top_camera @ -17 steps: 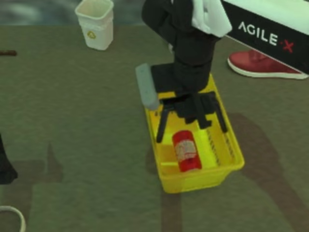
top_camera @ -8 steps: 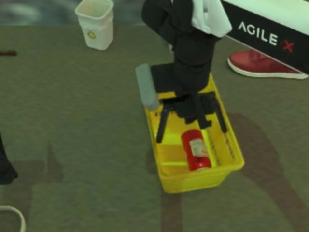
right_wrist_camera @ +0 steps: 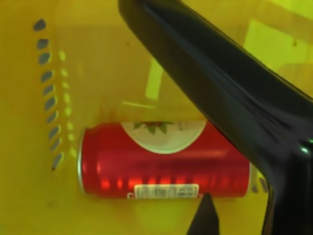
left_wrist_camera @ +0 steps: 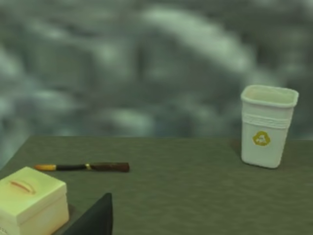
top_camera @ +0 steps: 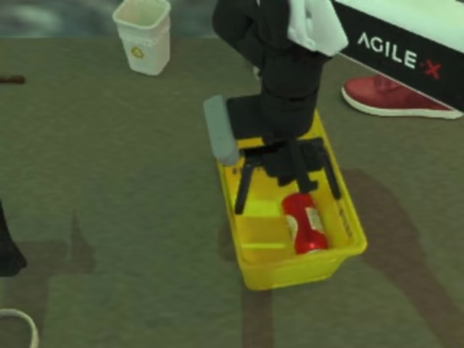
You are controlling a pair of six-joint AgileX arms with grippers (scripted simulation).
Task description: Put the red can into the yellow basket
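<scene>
Since the earlier frame, the small red cylindrical can (top_camera: 305,222) has rolled across the floor of the large yellow slotted plastic basket (top_camera: 288,272) toward the basket's right wall; it lies on its side, free of any grip. Just behind it, the right gripper (top_camera: 288,181) hangs over the basket with its dark fingers (right_wrist_camera: 230,93) spread and empty. The can could rock against the wall; a low retreat might snag the black folding handle (top_camera: 243,181) and drag the basket. Farther back on the bench stand a red shoe (top_camera: 395,98) and a white plastic bin (top_camera: 143,35). The left arm sits parked at the left edge, its gripper partly seen.
</scene>
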